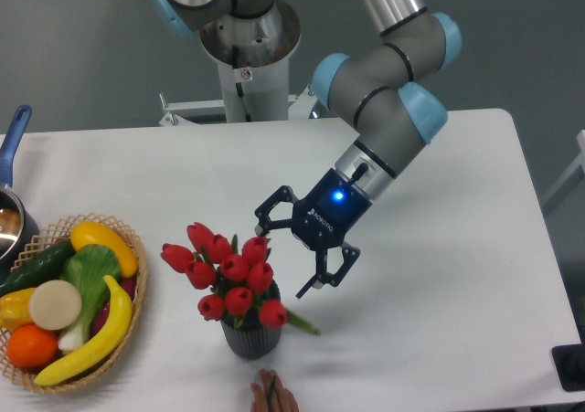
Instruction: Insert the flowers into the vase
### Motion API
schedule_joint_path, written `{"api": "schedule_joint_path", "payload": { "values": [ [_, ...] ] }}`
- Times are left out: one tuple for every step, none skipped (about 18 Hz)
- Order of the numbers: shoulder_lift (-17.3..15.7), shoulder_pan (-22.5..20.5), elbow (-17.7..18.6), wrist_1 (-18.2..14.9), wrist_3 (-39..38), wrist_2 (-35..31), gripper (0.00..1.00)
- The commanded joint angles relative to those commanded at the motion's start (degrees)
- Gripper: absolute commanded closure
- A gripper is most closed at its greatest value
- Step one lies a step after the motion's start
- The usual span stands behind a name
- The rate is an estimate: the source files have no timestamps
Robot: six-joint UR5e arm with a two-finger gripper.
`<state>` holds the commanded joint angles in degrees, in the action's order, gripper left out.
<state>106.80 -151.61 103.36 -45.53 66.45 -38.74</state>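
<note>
Fingers (285, 248) of the arm's gripper are spreading wide apart and gripping nothing; one finger is reaching toward the upper left and the other is hanging lower right, with clear air between them. In the single camera view, they are hovering just beside the flowers (230, 272), on the side facing the desk's right edge, near the topmost buds but seemingly not touching them. The flowers are standing upright with their stems down inside the vase (250, 336), which is sitting close to the desk's (439, 339) front edge, somewhat left of the middle. A green leaf is poking out toward the right over the rim. The bunch's long axis is running roughly vertical, leaning a little to the left. Judging by this, the insertion is looking done, and the coming move is probably a retreat up and right, away from the buds. A wicker basket (128, 316) of fruit is sitting by the desk's left edge.
</note>
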Motion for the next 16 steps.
{"api": "schedule_joint_path", "payload": {
  "values": [
    [-1.1, 0.0, -0.3, -0.1, 0.0, -2.5, 0.0],
    [-2.4, -0.3, -1.1, -0.1, -0.1, -5.7, 0.0],
    [-3.8, -1.6, -2.5, -0.1, 0.3, -10.1, 0.0],
    [-5.0, -2.2, -3.1, -0.1, 1.4, -12.1, 0.0],
    [-6.1, -2.9, -3.5, 0.0, 2.9, -14.0, 0.0],
    [-7.6, -3.8, -4.1, -0.2, 3.4, -15.7, 0.0],
    [-9.3, -5.7, -3.9, -0.3, 3.7, -17.7, 0.0],
    [-10.5, -7.7, -3.6, -0.4, 3.8, -19.5, 0.0],
    [-11.4, -9.0, -3.3, -0.4, 3.9, -20.8, 0.0],
    [-12.2, -9.7, -2.8, -0.4, 4.2, -22.1, 0.0],
    [-12.8, -10.8, -2.6, -0.5, 4.9, -23.7, 0.0],
    [-13.5, -11.6, -2.5, -0.7, 5.4, -25.6, 0.0],
    [-14.2, -11.9, -2.4, -1.1, 5.5, -27.2, 0.0],
    [-15.0, -12.1, -2.5, -1.6, 5.4, -28.7, 0.0],
    [-16.2, -12.5, -2.5, -2.5, 5.5, -30.2, 0.0],
    [-17.1, -12.8, -2.5, -3.9, 5.5, -32.3, 0.0]
  ]
}}
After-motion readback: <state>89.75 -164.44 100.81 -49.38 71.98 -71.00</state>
